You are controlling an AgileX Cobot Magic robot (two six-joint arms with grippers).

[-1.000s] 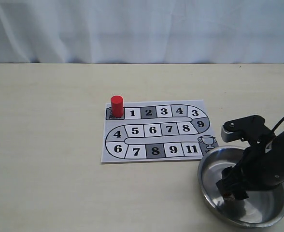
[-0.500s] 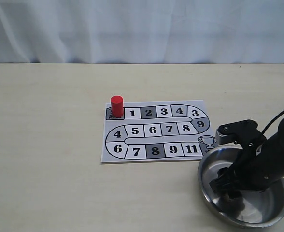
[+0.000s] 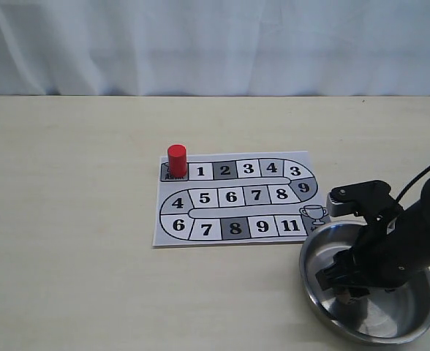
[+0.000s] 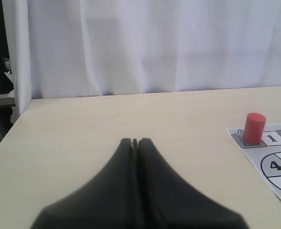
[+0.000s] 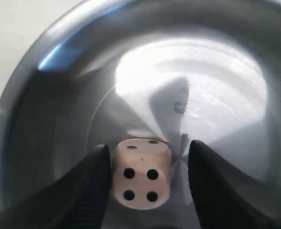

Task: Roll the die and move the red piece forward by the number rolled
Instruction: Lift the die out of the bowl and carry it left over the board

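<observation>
The beige die (image 5: 141, 174) lies on the floor of a steel bowl (image 5: 30, 86), four pips facing the right wrist camera. My right gripper (image 5: 149, 145) is open and straddles the die: one finger is against its side, the other stands apart from it. In the exterior view the right gripper (image 3: 341, 281) reaches down into the bowl (image 3: 307, 272) and hides the die. The red piece (image 3: 177, 160) stands upright on the start square of the board (image 3: 237, 197), left of square 1; the left wrist view also shows the red piece (image 4: 253, 128). My left gripper (image 4: 135, 141) is shut and holds nothing.
The paper board (image 4: 274, 162) carries a numbered track ending at a trophy square (image 3: 314, 214) beside the bowl. The bowl sits at the table's front right, touching the board's corner. A white curtain (image 3: 215, 44) hangs behind the table.
My right gripper has sunk deeper into the bowl and shifted slightly left over the last second. The red piece and the board have not moved.
</observation>
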